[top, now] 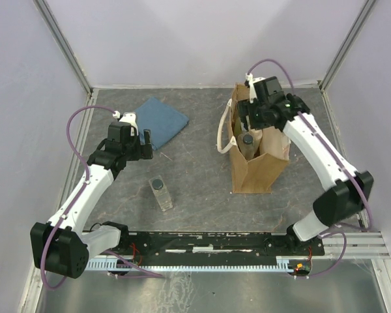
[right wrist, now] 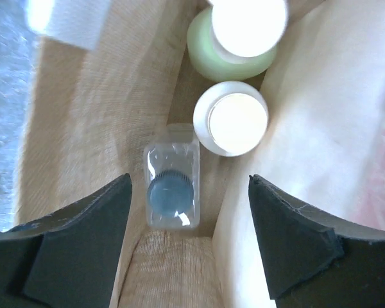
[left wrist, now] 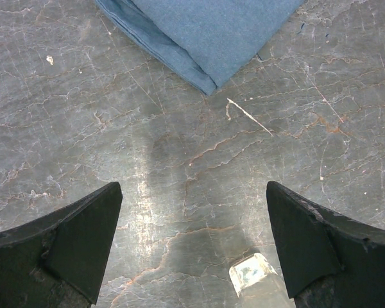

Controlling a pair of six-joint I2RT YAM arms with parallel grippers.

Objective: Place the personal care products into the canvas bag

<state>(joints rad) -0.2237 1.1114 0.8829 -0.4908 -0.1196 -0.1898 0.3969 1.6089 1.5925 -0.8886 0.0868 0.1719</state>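
Over at the right of the surface [top: 195,173], I see the canvas bag [top: 264,171] standing upright with its mouth open. My right fingers [right wrist: 77,244] hang just above that mouth, spread wide and holding nothing. Looking down between them, three products stand in a row inside the bag: the pale green pump bottle [right wrist: 231,67], the cream cylindrical bottle [right wrist: 231,119] touching it, and a clear rectangular dark-capped bottle [right wrist: 172,189] just beside that, close against the bag's inner wall. The second clear dark-capped bottle [top: 160,193] sits on the surface near the middle, left of the bag and well apart from it. My left fingers [left wrist: 77,244] are also released and empty, hovering over bare surface between that bottle and the folded blue cloth [top: 159,122], which lies at the far left. The left wrist view catches a corner of the cloth at its top edge and a glint of the clear bottle at its bottom edge.
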